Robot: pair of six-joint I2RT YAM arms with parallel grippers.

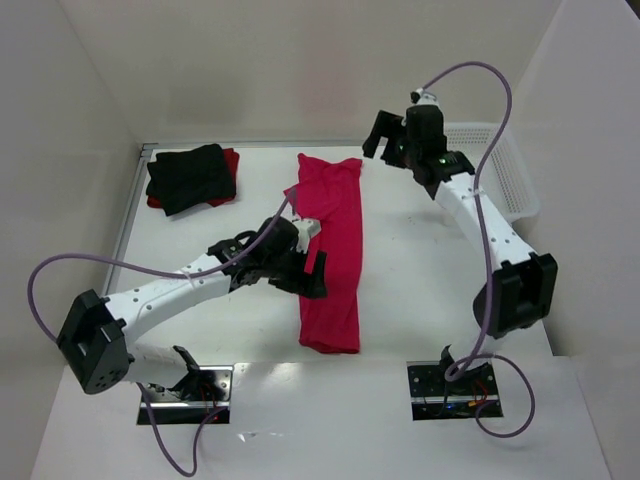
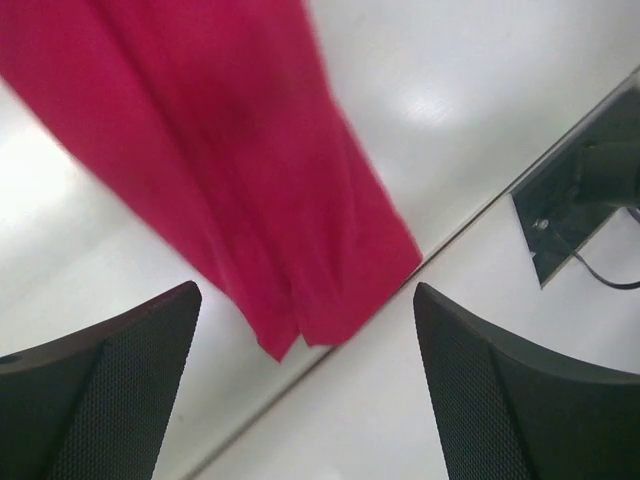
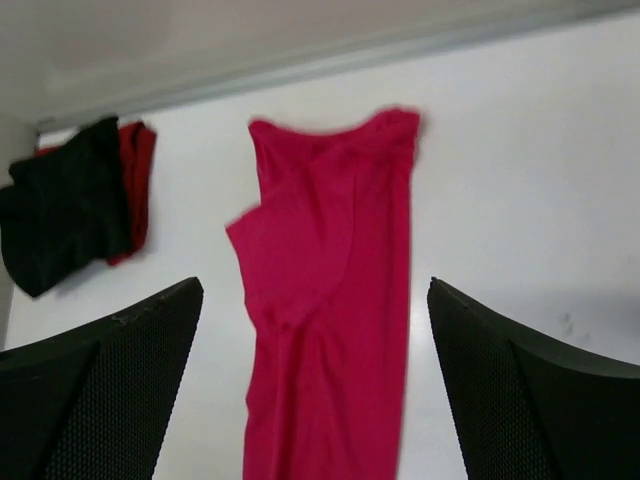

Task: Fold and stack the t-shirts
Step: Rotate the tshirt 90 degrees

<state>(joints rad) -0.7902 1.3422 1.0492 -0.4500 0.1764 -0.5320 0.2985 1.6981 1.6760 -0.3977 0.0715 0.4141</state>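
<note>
Left fingers (image 2: 110,380) stand wide and empty over the left edge of the crimson-pink t-shirt (image 1: 333,240), a lengthwise-folded strip mid-desk (image 1: 430,270). Right fingers (image 3: 520,400) gape empty beyond its collar. Far-left of it, the black t-shirt (image 1: 190,175) tops the darker red t-shirt (image 1: 232,160). Next likely needs a crosswise fold, gripping both hem corners.

- The left arm (image 1: 170,290) reaches low from its base towards the pink shirt (image 1: 335,215), with its wrist over the shirt's left edge.
- The left fingers (image 2: 110,380) stand wide apart with nothing between them, facing the shirt's near end.
- The right arm (image 1: 480,215) bends up and back, its wrist raised beyond the shirt's far right corner.
- The right fingers (image 3: 100,390) are spread wide and empty, facing the shirt.
</note>
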